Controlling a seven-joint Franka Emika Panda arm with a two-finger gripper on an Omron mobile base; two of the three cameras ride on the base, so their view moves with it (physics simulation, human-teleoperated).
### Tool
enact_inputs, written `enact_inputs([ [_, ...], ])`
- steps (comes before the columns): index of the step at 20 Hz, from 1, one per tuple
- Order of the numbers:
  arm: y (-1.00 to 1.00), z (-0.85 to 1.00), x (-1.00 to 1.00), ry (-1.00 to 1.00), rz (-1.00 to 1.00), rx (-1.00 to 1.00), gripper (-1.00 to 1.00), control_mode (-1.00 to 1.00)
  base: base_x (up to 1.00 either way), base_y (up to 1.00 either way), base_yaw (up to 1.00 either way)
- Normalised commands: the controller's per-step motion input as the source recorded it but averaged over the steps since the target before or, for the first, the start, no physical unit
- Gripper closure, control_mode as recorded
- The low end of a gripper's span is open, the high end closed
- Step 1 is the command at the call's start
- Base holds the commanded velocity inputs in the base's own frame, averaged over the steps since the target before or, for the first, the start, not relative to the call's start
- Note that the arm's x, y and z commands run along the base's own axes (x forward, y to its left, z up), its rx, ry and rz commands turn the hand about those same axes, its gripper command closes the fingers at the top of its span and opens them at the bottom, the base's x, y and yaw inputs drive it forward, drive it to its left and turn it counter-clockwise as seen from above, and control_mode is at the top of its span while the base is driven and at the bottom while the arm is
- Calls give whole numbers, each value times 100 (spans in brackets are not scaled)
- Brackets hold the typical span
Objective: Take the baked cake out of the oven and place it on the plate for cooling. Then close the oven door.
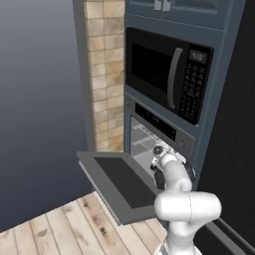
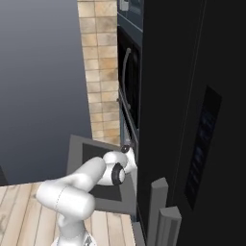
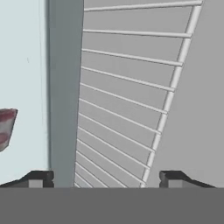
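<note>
Standing in a tall dark-blue cabinet column, the oven (image 1: pixel 159 137) is a grey steel box with a black control strip above its cavity. Beside the column runs a strip of tan, rough-faced brick tiles (image 1: pixel 107 74). Above the oven sits a glossy black microwave (image 1: pixel 167 72) with a curved vertical handle and a keypad. The oven door (image 1: pixel 117 184) hangs fully down, a flat grey slab with a dark rectangular glass panel, level over the pale wooden plank floor (image 1: pixel 60 229). Inside the cavity, a wire rack (image 3: pixel 127 96) of thin parallel silver rods crosses the hand view, next to a pale smooth tray (image 3: pixel 24 65). The baked cake (image 3: pixel 6 129) shows as a pale piece banded in red on the tray, at the left edge of the hand view. The claw (image 3: pixel 107 179) is spread wide, its dark tips well apart, gripping nothing, over the rack beside the cake.
</note>
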Motion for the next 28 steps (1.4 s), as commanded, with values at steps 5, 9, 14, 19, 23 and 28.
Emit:
enact_inputs([
  [5, 100, -100, -47, 74, -19, -18, 100, -100, 0, 0, 0],
  [9, 100, -100, -69, 74, -18, -18, 100, -100, 0, 0, 0],
  [14, 100, -100, -75, 77, -17, -18, 100, -100, 0, 0, 0],
  [19, 100, -100, -79, 76, -18, -18, 100, -100, 0, 0, 0],
  [23, 100, -96, -85, 77, -18, -19, 100, -100, 0, 0, 0],
  [28, 100, -90, -79, 80, -16, -22, 100, -100, 0, 0, 0],
])
